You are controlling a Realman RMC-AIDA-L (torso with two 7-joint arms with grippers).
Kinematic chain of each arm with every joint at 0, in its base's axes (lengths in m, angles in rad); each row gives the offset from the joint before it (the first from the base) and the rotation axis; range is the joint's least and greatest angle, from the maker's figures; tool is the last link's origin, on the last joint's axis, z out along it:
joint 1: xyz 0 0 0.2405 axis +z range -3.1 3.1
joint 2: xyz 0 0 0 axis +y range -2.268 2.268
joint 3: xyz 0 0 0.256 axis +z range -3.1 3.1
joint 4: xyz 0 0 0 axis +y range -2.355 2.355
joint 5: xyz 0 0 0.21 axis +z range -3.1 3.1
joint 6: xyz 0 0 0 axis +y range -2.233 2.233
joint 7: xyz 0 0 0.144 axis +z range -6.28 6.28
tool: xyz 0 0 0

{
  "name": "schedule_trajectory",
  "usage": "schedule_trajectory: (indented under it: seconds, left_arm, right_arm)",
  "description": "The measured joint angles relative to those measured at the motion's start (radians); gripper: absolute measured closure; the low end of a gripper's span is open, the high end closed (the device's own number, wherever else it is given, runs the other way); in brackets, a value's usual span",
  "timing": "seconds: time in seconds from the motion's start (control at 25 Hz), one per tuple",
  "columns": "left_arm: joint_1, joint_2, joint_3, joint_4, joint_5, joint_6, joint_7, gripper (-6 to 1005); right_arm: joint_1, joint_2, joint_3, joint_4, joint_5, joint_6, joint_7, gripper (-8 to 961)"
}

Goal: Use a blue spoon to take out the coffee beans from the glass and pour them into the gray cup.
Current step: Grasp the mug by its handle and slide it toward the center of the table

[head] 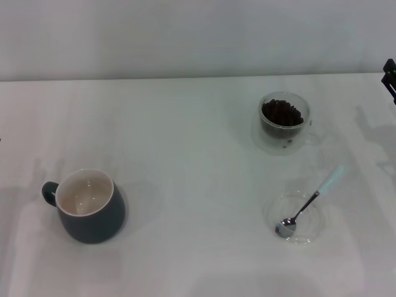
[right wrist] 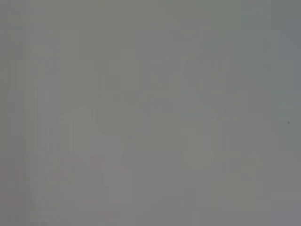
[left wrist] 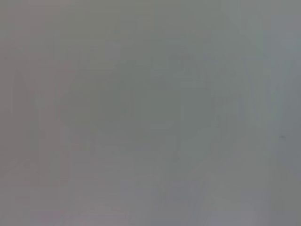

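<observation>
While our right gripper [head: 390,75] only peeks in at the far right edge, we cannot tell its state. The blue spoon [head: 309,202] lies on a saucer [head: 317,230], near right. The glass [head: 284,122] with coffee beans [head: 282,113] stands behind it; the gray cup [head: 88,205] near left.

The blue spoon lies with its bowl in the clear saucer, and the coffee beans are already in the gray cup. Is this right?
Not quite. The head view shows the coffee beans in the glass; the gray cup is empty, its cream inside bare. The blue spoon does lie with its bowl in the clear saucer.
</observation>
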Motion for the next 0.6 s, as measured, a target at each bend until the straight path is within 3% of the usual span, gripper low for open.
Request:
schedule_trajectory:
  seconds: [0.4,0.6]
  left_arm:
    - [0.000,0.000,0.001,0.000,0.006,-0.001,0.000,130]
    - [0.040,0.001,0.003,0.011,0.014,0.016,0.001,132]
  right_arm:
    - [0.000,0.000,0.005,0.000,0.000,0.002,-0.001,136]
    - [0.002,-0.003,0.009,-0.007,0.000,0.002,-0.001,137]
